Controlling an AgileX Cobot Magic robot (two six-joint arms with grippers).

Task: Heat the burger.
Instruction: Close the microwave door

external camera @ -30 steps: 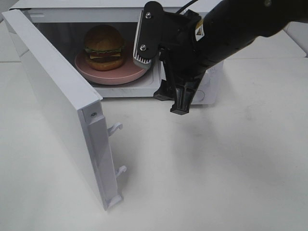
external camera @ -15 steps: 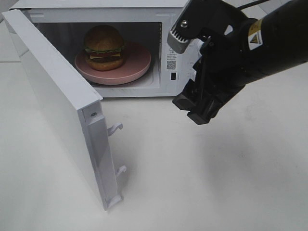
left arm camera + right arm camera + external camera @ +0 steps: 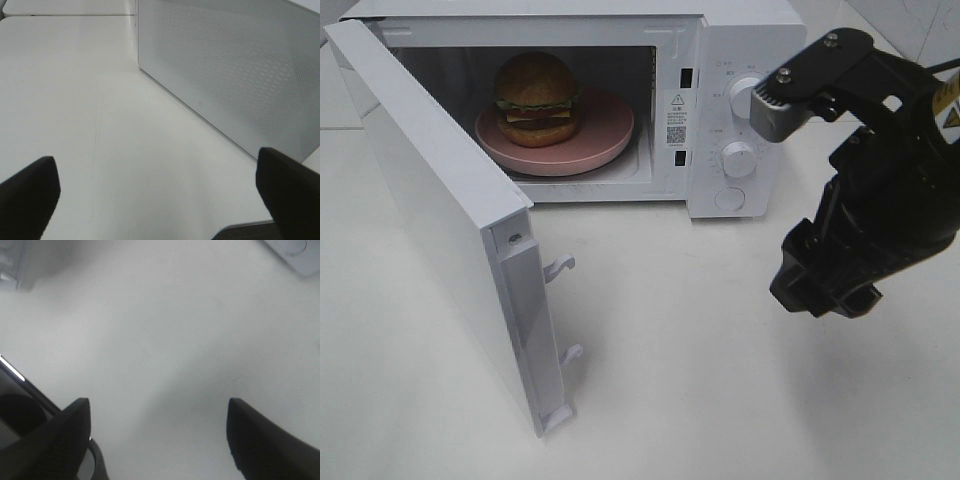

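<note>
The burger, with a golden-brown bun and green lettuce, sits on a round pink plate inside the white microwave. The microwave's door stands wide open to the left. My right gripper hangs open and empty over the table, to the right of the microwave's control panel and nearer the front. The right wrist view shows the right gripper over bare table. My left gripper is open and empty beside a perforated grey panel; it is out of the exterior view.
Two round knobs and a button sit on the microwave's right panel. The open door's latch hooks stick out toward the table's middle. White tabletop spreads in front of the microwave.
My right arm has swung from in front of the microwave's opening to the right. The burger, plate and door have not moved.
</note>
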